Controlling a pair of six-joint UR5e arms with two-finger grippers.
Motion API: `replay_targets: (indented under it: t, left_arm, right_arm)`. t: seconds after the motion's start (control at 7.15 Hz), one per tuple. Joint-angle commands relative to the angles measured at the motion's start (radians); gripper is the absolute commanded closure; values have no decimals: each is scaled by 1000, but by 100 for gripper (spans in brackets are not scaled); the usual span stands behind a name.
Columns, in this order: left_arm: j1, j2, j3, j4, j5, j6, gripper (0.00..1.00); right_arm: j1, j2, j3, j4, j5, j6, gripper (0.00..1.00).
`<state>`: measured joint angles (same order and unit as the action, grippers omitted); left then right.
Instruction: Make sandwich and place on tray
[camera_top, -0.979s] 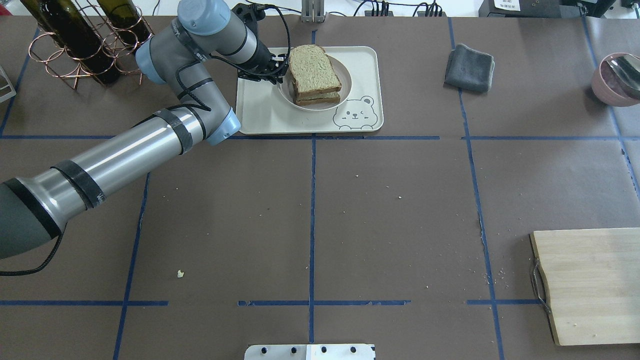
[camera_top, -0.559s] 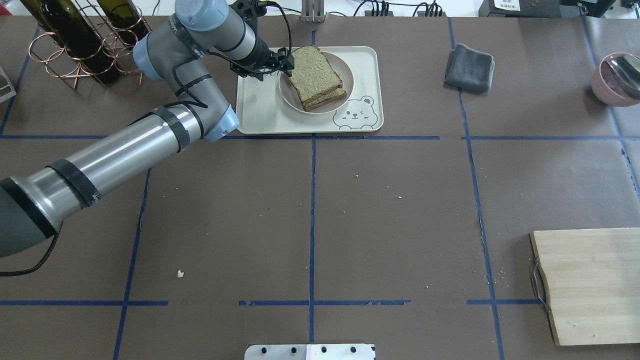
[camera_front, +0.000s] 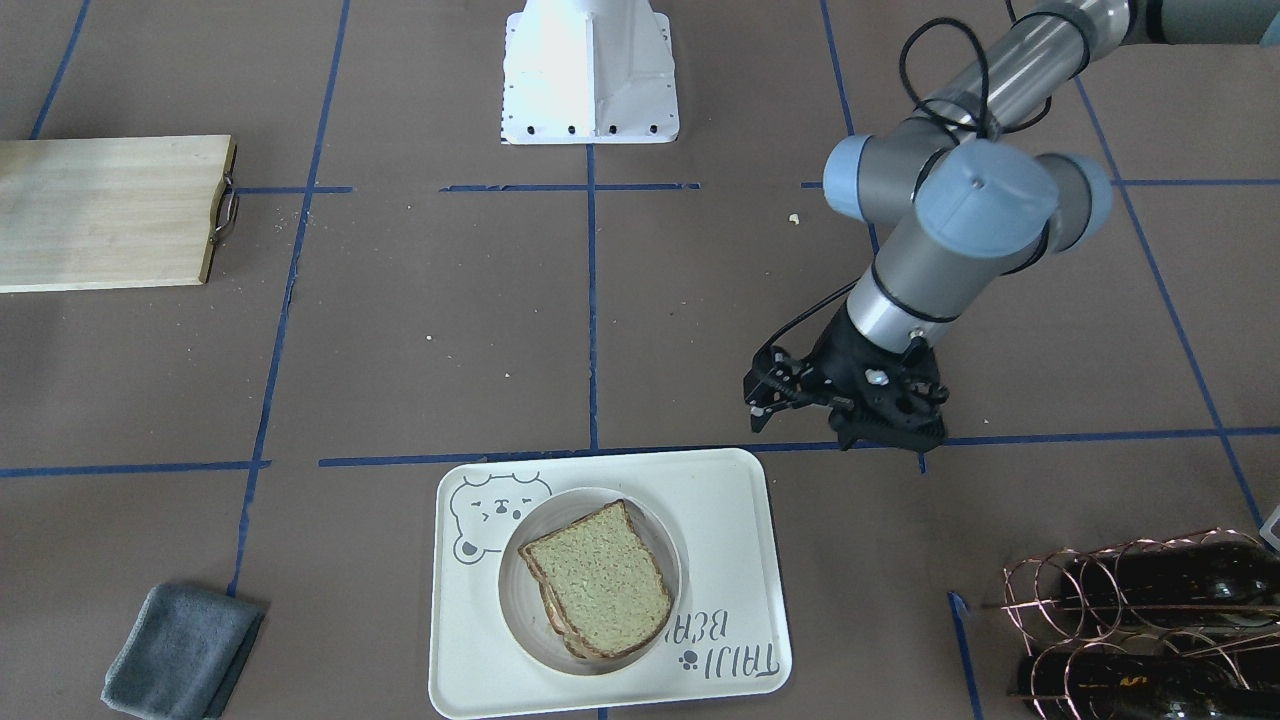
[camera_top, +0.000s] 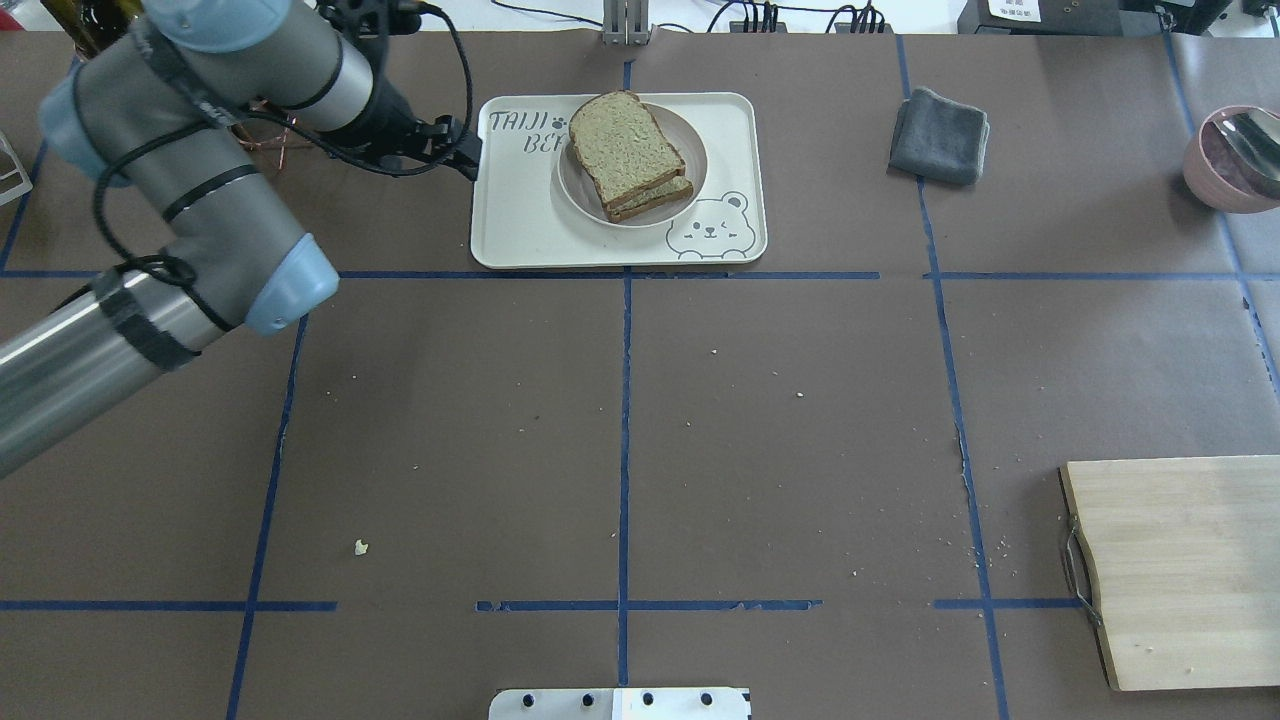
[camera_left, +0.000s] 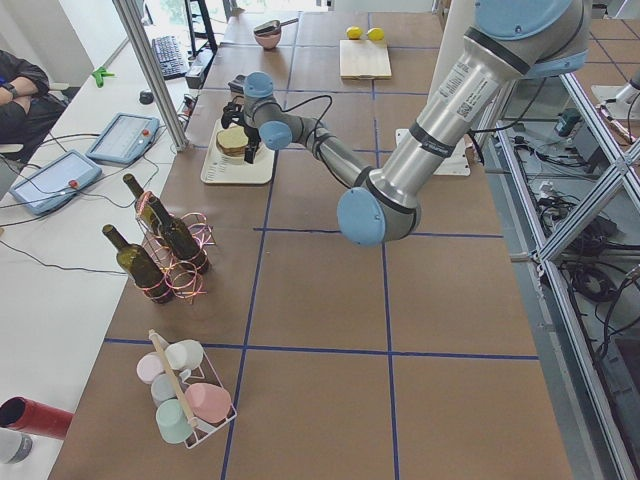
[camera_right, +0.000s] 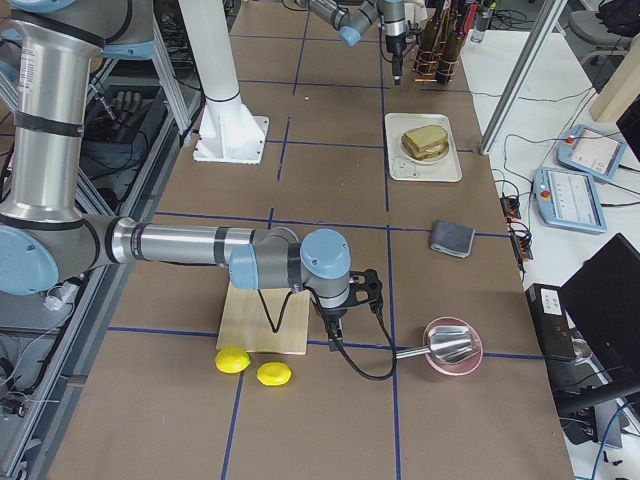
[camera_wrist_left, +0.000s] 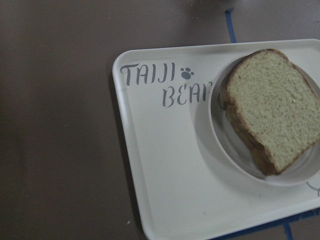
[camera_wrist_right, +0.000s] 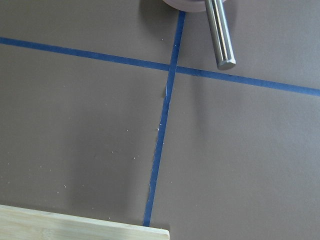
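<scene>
The sandwich (camera_top: 625, 145) shows as two speckled bread slices with dark crust, stacked on a small round white plate (camera_top: 693, 165). The plate stands on the cream bear tray (camera_top: 520, 220) at the far middle of the table. The egg is hidden between the slices. My left gripper (camera_top: 458, 148) hangs just off the tray's left edge, open and empty, clear of the plate. The left wrist view shows the tray (camera_wrist_left: 160, 165) and sandwich (camera_wrist_left: 272, 105) but no fingers. My right gripper (camera_right: 335, 322) shows only in the exterior right view, by the cutting board; it is open and empty.
A grey cloth (camera_top: 940, 135) lies right of the tray. A pink bowl (camera_top: 1235, 160) with a metal scoop sits at the far right. A wooden cutting board (camera_top: 1180, 570) lies near right. A copper bottle rack (camera_front: 1150, 620) stands beyond the left arm. Two lemons (camera_right: 245, 365) lie by the board.
The plate with the sandwich, held up at its edge a second ago, now rests flat on the tray. My left gripper has let go and pulled back left, off the tray.
</scene>
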<state>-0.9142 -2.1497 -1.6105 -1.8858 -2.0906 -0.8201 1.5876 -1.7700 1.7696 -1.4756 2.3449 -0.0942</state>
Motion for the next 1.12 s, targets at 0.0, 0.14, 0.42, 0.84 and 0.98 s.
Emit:
replay_targets:
  t: [0.0, 0.14, 0.42, 0.84, 0.98]
  left_arm:
    - [-145, 257, -333, 225, -3, 328, 0]
    - [-269, 366, -389, 269, -6, 510, 0]
    - [-481, 587, -355, 264, -171, 887, 0]
    - [-613, 798, -255, 258, -197, 923, 0]
    - [-677, 823, -241, 261, -197, 923, 0]
  right_arm:
    - [-3, 3, 4, 0, 20, 13, 0]
    - [-6, 3, 4, 1, 20, 13, 0]
    - [-11, 1, 1, 1, 28, 13, 0]
    - [-11, -2, -9, 0, 25, -5, 0]
    - [-11, 0, -9, 0, 28, -7, 0]
